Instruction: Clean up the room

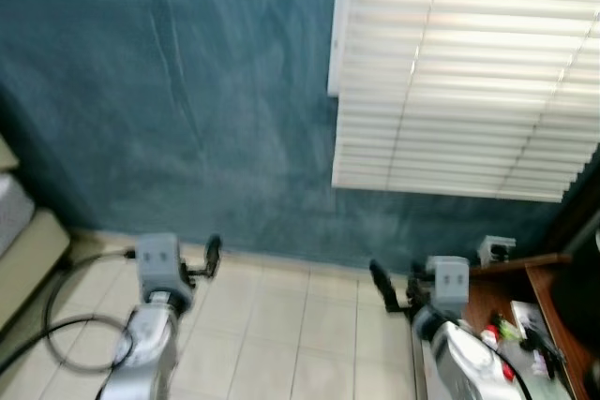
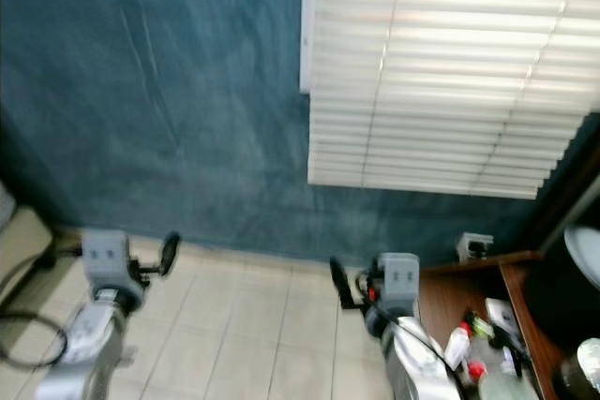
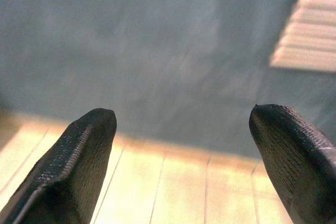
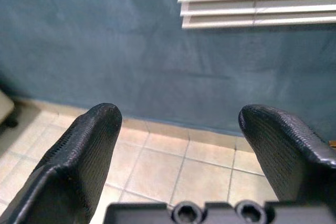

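Both arms are raised in front of me, facing a blue wall [image 1: 187, 91] over a beige tiled floor [image 1: 300, 325]. My left gripper [image 1: 213, 255] is open, with nothing between its black fingers [image 3: 79, 150]. My right gripper [image 1: 382, 285] is also open and empty, its fingertips [image 4: 89, 135] wide apart above the tiles. A brown wooden desk [image 1: 502, 288] at the lower right carries clutter: a small red-capped bottle [image 1: 488, 334], papers and other small items, all blurred.
White window blinds [image 1: 469, 72] cover the upper right of the wall. A black cable [image 1: 56, 325] loops in the air beside my left arm, in front of a beige piece of furniture [image 1: 33, 250]. A small white box [image 1: 495, 249] sits by the wall behind the desk.
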Motion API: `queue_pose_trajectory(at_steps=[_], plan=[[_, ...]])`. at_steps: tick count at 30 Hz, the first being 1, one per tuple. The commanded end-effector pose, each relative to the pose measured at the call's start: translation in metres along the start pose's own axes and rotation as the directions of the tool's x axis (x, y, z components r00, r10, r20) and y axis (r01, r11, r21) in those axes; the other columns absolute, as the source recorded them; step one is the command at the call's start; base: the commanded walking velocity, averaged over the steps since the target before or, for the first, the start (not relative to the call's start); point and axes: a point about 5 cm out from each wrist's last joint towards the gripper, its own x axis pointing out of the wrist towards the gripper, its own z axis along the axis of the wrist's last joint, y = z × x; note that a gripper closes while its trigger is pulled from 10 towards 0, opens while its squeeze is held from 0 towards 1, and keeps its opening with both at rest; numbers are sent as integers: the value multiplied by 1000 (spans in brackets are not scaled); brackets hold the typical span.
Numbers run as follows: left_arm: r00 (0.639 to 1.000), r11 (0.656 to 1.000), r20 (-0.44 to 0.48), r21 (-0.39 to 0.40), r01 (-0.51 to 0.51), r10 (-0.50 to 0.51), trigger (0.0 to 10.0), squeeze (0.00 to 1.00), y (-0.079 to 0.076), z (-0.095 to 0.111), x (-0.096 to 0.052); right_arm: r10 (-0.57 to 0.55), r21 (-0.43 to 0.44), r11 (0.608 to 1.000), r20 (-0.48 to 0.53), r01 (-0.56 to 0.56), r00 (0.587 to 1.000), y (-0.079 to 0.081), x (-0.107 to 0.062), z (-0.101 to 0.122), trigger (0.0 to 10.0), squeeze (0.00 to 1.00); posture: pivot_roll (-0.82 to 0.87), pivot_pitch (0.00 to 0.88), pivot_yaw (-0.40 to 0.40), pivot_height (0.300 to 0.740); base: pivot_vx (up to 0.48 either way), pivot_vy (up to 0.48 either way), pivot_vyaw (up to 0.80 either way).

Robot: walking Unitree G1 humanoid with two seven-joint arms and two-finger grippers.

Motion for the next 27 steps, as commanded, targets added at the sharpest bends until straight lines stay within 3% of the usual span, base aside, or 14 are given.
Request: queue_pose_trajectory(at_steps=[1, 6, 8, 11, 12, 14, 27], plan=[[998, 999, -34, -3, -45, 44, 10000, 0, 9, -8, -3, 16, -19, 1000, 8, -16, 1000, 3, 6, 5, 10000, 0, -4, 0, -2, 740, 0, -480, 738], [997, 997, -41, -36, -61, 60, 10000, 0, 11, -9, 0, 9, -19, 1000, -4, -9, 1000, 2, 7, 3, 10000, 0, -1, 0, -4, 740, 0, -96, 716], [995, 996, -49, -25, -83, 81, 10000, 0, 11, -11, 2, -44, -12, 999, -10, 44, 999, -6, 7, 2, 10000, 0, 3, 0, -8, 740, 0, 0, 687], [995, 996, -44, -16, -92, 92, 10000, 0, 13, -12, -1, -55, -30, 998, -11, 54, 998, -11, 4, 0, 10000, 0, 12, 0, -17, 740, 0, 0, 663], [994, 994, -38, -3, -106, 106, 10000, 0, 18, -15, -12, -65, -54, 997, -31, 63, 997, -20, -2, -5, 10000, 0, 22, 0, -33, 740, 0, 0, 625], [991, 992, -45, 1, -126, 126, 10000, 0, 21, -18, -16, -67, -58, 996, -44, 64, 997, -23, -3, -7, 10000, 0, 29, 0, -41, 740, 0, 0, 622], [990, 990, 22, 16, -137, 137, 10000, 0, 15, -3, 1, -68, -79, 995, -14, 67, 998, -22, 12, 2, 10000, 0, 27, 0, -34, 740, 25, 0, 617]])
